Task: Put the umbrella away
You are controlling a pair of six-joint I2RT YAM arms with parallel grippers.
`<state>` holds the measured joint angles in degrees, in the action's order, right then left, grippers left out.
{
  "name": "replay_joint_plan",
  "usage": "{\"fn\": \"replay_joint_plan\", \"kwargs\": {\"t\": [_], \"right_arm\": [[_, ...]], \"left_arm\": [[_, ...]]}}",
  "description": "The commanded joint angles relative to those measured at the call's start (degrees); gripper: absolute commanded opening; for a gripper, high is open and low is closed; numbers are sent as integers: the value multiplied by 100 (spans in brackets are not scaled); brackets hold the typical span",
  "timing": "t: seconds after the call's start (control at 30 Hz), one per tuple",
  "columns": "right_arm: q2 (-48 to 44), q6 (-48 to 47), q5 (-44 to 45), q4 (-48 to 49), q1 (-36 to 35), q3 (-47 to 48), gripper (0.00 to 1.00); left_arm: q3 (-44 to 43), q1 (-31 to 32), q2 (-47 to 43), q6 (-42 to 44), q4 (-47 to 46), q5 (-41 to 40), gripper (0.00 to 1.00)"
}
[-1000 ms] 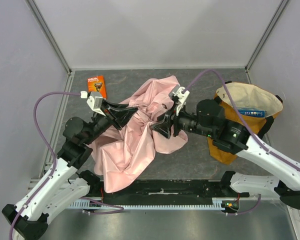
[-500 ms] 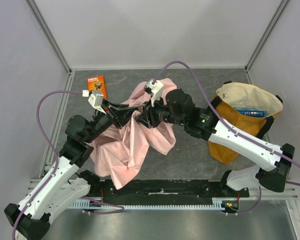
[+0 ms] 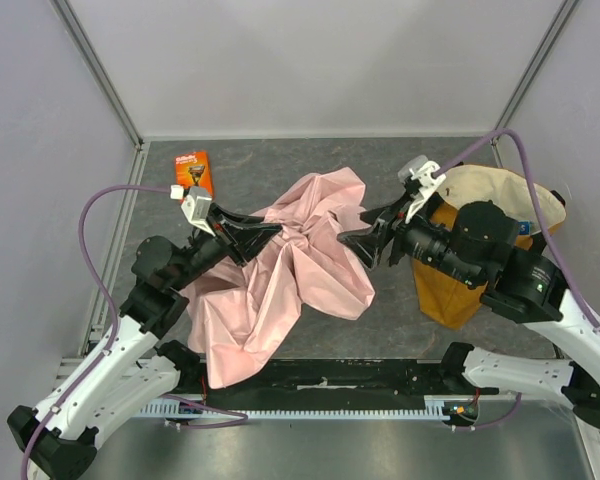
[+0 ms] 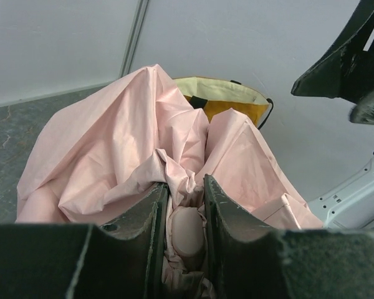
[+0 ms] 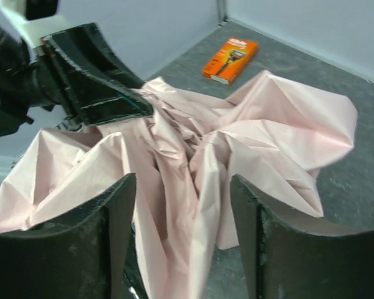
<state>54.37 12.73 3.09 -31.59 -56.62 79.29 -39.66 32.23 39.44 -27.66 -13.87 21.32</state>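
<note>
The umbrella (image 3: 300, 265) hangs from my left gripper as a crumpled bundle of pale pink fabric above the dark table, between my two arms. My left gripper (image 3: 270, 232) reaches into its upper left part. In the left wrist view the left gripper (image 4: 185, 187) is shut on the umbrella's small pink handle (image 4: 187, 227), with fabric bunched round it. My right gripper (image 3: 358, 228) hovers at the umbrella's right edge, open. In the right wrist view the right gripper (image 5: 184, 187) has pink folds (image 5: 262, 124) lying below and beyond it, nothing pinched. The shaft and ribs are hidden.
A mustard-yellow tote bag (image 3: 490, 190) stands open at the right, behind my right arm, with a blue item inside. An orange razor box (image 3: 193, 170) lies at the back left. Grey walls enclose the table on three sides.
My right gripper reached left into the fabric beside the left gripper, then drew back to the right and opened. The pink fabric spread rightward. The left gripper kept its hold.
</note>
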Motion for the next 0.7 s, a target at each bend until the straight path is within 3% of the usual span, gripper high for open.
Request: {"fn": "replay_joint_plan", "kwargs": {"t": [0.0,0.17,0.27,0.4,0.5,0.6,0.67], "right_arm": [[310,-262,501,-462,19,-36,60],[671,-604,613,-243,19,-106,23],[995,-745,194,65,2,-37,16],[1707,-624,-561,591,-200,368,15],[1910,-107,-1465,1687,-227,237,15],[2016,431,-1987,2587,-218,-53,23],[2034,389,-1744,2230,-218,-10,34]], "left_arm": [[-42,12,-68,-143,-600,197,2],[-68,12,-165,-99,-608,434,2],[-42,12,-121,-169,-705,583,2],[28,29,54,-432,-1012,768,2],[81,20,160,-573,-1240,865,2],[90,20,169,-653,-1268,874,2],[107,20,117,-653,-1268,874,2]]}}
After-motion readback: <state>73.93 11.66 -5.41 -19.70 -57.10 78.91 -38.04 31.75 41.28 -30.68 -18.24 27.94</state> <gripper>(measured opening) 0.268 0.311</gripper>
